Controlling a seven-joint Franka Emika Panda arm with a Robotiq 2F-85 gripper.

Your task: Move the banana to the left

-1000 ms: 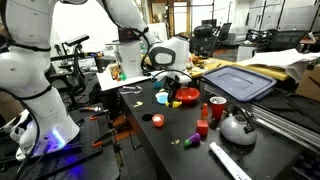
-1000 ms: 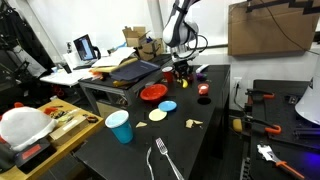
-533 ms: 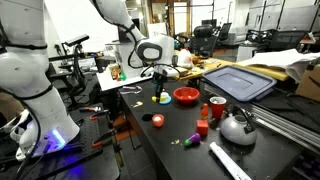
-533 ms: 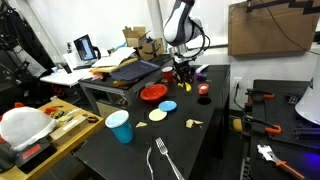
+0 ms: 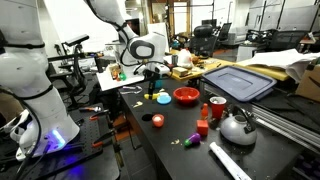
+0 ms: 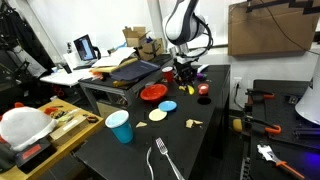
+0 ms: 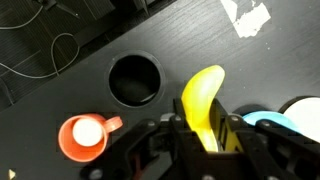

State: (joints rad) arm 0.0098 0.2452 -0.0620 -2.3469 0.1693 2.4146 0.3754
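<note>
Yellow banana (image 7: 203, 105) pinched between the jaws, mid-carry by the look of it

Gripper (image 5: 152, 80) hangs near the red bowl (image 5: 186, 96) over the desk (image 5: 165, 150). I'd guess the next move is lowering onto a bare patch further from that bowl, then letting go. Wrist view shows the grasp clearly. The exterior views barely show the banana, but they place the arm beside the bowl.

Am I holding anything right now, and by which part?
Yes. In the wrist view the gripper is shut on the banana, clamping it around its middle; one end juts out ahead.
</note>
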